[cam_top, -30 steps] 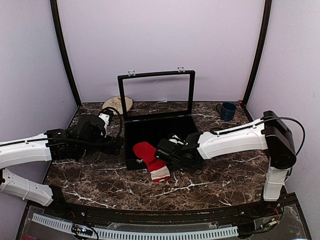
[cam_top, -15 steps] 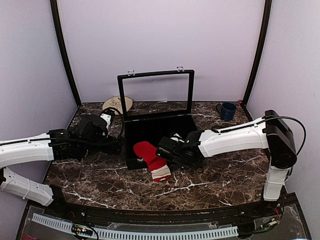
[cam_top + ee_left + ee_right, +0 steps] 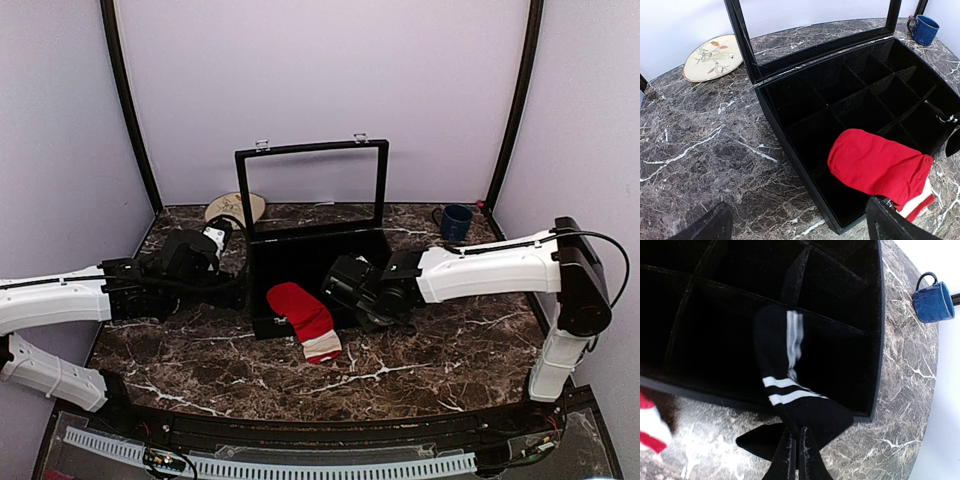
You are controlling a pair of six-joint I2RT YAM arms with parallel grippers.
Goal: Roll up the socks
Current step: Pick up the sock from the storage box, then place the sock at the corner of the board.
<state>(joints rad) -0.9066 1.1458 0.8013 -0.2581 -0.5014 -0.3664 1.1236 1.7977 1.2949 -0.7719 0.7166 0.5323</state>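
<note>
A red sock (image 3: 303, 315) with a cream-white cuff lies across the front wall of the open black case (image 3: 262, 330), toe inside and cuff on the table. In the left wrist view the red sock (image 3: 875, 167) lies just ahead of my open left gripper (image 3: 800, 226), which hovers over the case's front corner with nothing between its fingers. My right gripper (image 3: 795, 432) is shut on the end of a black sock (image 3: 790, 390) with two white stripes. That sock hangs from a compartment over the case rim (image 3: 879, 340).
The case's lid frame (image 3: 312, 150) stands upright at the back. A blue mug (image 3: 456, 221) sits at the back right, and a decorated plate (image 3: 235, 209) at the back left. Bare marble table lies in front of the case.
My right gripper has closed on the black sock and drawn a little back and to the right. The left arm has stayed still.
</note>
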